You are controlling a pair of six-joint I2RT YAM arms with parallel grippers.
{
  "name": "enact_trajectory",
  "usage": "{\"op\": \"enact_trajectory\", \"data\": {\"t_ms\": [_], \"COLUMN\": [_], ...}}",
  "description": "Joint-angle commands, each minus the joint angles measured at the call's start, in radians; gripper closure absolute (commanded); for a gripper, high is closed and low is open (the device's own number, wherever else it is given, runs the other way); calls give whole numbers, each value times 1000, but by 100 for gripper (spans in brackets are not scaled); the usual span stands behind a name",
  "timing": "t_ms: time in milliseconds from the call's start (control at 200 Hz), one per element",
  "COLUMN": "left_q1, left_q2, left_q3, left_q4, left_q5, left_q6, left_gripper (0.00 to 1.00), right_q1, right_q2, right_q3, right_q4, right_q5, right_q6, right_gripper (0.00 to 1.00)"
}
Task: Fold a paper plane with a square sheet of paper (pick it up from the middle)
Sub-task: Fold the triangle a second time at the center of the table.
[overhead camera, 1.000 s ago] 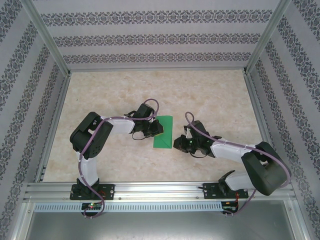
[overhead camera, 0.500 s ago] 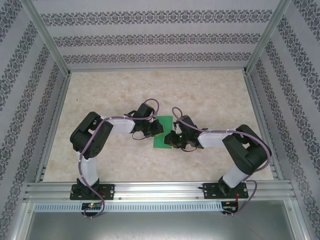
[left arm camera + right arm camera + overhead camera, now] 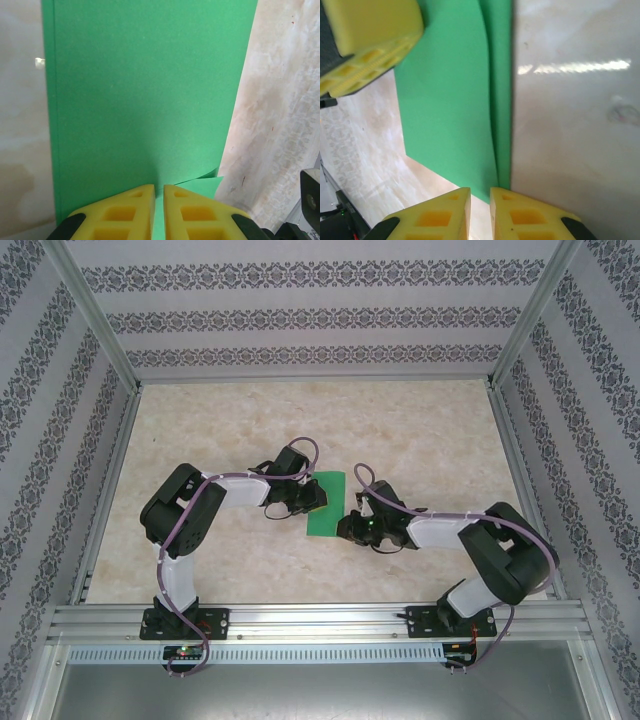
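Inspection of the work surface. The square sheet of paper (image 3: pixel 330 510) lies near the middle of the table (image 3: pixel 420 430), between the two arms. It is thin, matt, bright green and unmarked. It is folded over on itself into a narrow upright strip. Seen from the left wrist, a second layer shows as a slim band along one long edge, and a small pointed corner (image 3: pixel 206 181) juts out at the near end. Seen from the right wrist, the upper layer (image 3: pixel 445 100) bows in a soft curve away from the straight fold line.

The left gripper (image 3: pixel 314 498) sits on the strip's middle. Its yellow foam fingers (image 3: pixel 125 212), moulded with square pockets, stand almost together with only a sliver of green between them, tips down on the paper.

The right gripper (image 3: pixel 347 528) is at the strip's near right corner. Its fingers (image 3: pixel 530 216) are likewise drawn narrow. The paper's corner reaches the slot between them, but I cannot tell whether it is pinched.

The tabletop is smooth, glossy, cream stone-patterned laminate.
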Motion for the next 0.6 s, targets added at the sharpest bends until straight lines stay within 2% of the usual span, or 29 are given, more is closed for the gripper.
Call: {"op": "enact_trajectory", "data": {"t_ms": [0, 160, 275, 430, 594], "left_q1": [-7, -8, -8, -8, -9], "left_q2": [39, 21, -1, -25, -53], "left_q3": [-1, 18, 28, 45, 46], "left_q4": [-87, -97, -98, -111, -114], "left_q5": [-44, -28, -14, -1, 4], "left_q6": [36, 50, 59, 68, 73], "left_gripper": [85, 83, 82, 79, 76], "right_q1": [-8, -13, -20, -41, -48], "right_q2": [-54, -146, -177, -158, -88], "right_q3": [-12, -1, 7, 17, 38], "right_q4": [-85, -95, -111, -71, 5], "right_q5": [45, 105, 154, 158, 121], "right_q6": [-12, -6, -1, 17, 35], "right_gripper": [81, 80, 69, 59, 59]}}
